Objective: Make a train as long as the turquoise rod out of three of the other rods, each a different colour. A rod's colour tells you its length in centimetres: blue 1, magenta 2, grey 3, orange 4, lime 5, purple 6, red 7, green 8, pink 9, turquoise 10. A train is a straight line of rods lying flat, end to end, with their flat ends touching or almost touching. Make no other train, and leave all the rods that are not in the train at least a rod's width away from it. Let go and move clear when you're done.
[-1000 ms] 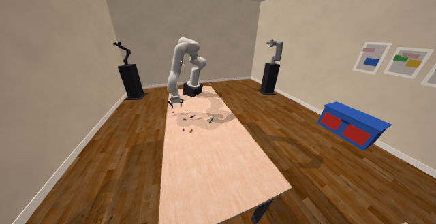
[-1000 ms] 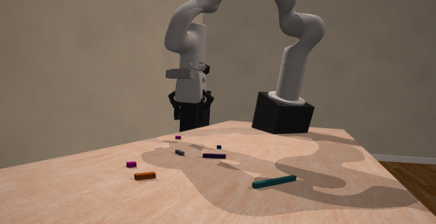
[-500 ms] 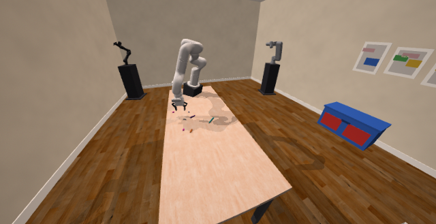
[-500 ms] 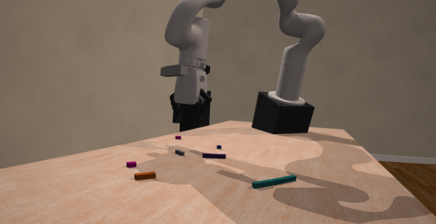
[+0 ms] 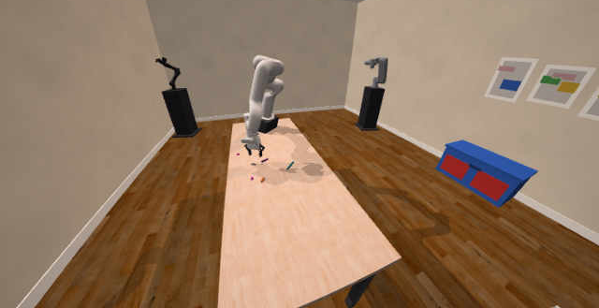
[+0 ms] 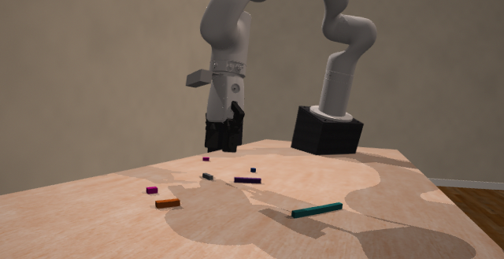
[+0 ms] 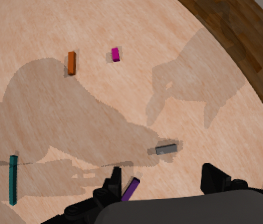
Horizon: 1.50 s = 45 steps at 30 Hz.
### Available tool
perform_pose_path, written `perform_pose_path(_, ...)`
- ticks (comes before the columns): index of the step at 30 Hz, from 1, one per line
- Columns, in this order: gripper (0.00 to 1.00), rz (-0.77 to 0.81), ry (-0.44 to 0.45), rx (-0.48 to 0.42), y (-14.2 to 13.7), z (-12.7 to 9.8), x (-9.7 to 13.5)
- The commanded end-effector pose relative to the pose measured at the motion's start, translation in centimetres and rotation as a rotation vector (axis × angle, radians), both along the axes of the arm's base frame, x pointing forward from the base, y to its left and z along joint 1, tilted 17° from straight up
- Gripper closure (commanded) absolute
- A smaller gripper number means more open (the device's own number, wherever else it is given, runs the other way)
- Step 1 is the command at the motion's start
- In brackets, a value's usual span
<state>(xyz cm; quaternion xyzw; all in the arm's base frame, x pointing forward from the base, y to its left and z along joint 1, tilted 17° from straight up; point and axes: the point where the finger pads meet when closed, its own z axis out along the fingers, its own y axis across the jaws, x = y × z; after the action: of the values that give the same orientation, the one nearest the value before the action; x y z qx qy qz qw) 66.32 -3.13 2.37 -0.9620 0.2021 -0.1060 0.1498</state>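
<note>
The turquoise rod (image 6: pixel 316 210) lies flat at the right front of the group; it also shows in the wrist view (image 7: pixel 13 179). A purple rod (image 6: pixel 247 179) lies mid-group, with a tiny blue rod (image 6: pixel 253 169) just behind it. A grey rod (image 6: pixel 207 176) lies to their left and shows in the wrist view (image 7: pixel 166 148). An orange rod (image 6: pixel 167 203) and a magenta rod (image 6: pixel 151 190) lie at the left front. A second magenta rod (image 6: pixel 205 158) lies at the back, below my gripper (image 6: pixel 224 142). The gripper is open and empty and hangs above the table.
The arm's black base (image 6: pixel 327 135) stands at the table's far end. The table's left edge runs close behind the back magenta rod. Two other arms on black pedestals (image 5: pixel 180 111) stand off the table by the walls.
</note>
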Motion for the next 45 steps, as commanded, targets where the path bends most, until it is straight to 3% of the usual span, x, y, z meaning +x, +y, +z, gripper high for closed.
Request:
perform_pose_path(1,0.0,-0.104,0.127,0.009,2.4,1.03,2.21)
perform_pose_path(45,0.0,-0.145,0.136,0.015,3.35,1.42,2.88)
